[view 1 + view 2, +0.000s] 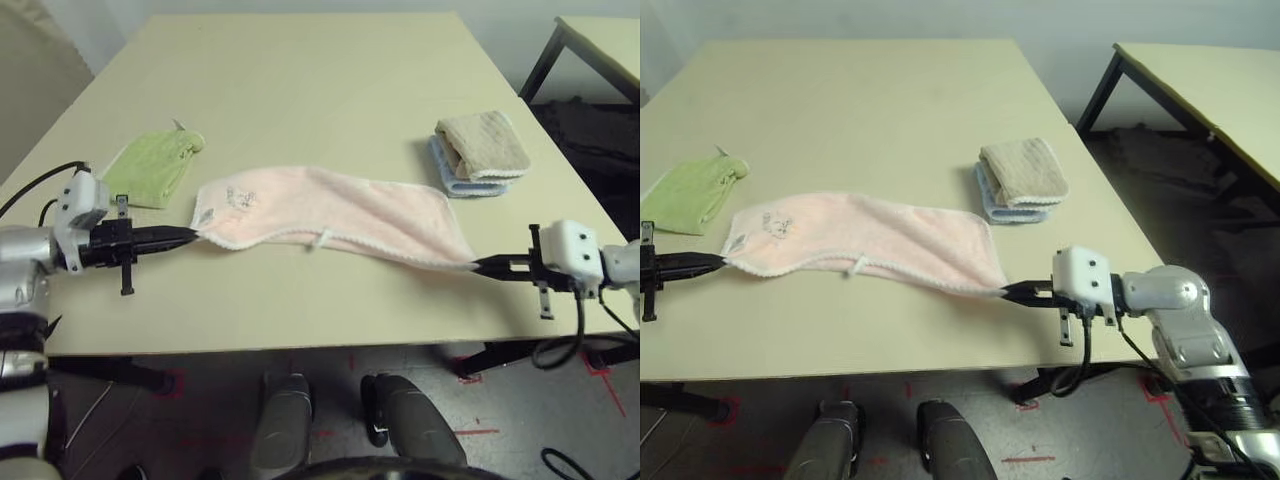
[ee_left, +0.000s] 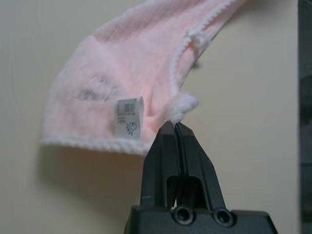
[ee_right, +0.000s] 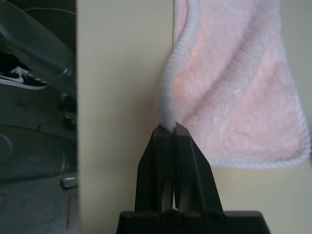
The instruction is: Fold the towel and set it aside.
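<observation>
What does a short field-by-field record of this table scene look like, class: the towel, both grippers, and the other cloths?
Towel: pink towel stretched across the table, folded lengthwise
Left gripper: left gripper shut on one end's corner
Right gripper: right gripper shut on the other end's edge
Label: white tag near the left gripper
Other cloths: green cloth behind the left gripper; beige towel stacked on light blue towel

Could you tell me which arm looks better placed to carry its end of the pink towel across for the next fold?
Probably either: left gripper and right gripper each pinch a pink towel end.
</observation>
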Motion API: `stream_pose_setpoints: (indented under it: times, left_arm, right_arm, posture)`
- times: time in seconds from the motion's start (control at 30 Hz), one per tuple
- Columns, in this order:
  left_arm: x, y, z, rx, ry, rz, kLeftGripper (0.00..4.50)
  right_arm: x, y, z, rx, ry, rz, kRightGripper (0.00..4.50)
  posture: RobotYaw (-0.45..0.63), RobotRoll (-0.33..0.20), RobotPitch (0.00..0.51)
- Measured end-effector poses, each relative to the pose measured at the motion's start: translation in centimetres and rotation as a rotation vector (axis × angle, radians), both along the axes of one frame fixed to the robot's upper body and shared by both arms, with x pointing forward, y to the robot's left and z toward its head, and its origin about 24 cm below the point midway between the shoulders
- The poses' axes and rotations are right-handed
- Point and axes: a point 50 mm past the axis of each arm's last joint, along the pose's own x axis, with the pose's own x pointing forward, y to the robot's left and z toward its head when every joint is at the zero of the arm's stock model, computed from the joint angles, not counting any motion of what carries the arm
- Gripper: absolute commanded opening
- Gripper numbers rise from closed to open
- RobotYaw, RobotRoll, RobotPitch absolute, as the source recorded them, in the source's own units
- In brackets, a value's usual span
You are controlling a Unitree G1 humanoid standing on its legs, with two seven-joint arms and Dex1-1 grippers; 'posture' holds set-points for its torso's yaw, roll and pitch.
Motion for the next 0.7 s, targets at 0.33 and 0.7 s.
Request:
stream_pose_setpoints:
  times: [0.33,0.7]
  left_arm:
    - [-0.9,2.3,1.5,0.019,0.0,0.09,0.04]
    - [-1.5,2.7,0.4,0.036,0.033,0.094,0.04]
  right_arm:
    - [0.1,-3.1,-0.2,-0.039,0.063,-0.031,0.0]
    - [-1.2,-3.9,-0.2,-0.033,0.104,-0.017,0.0]
  posture:
    - [0.06,0.0,0.18]
    - [0.04,0.0,0.176]
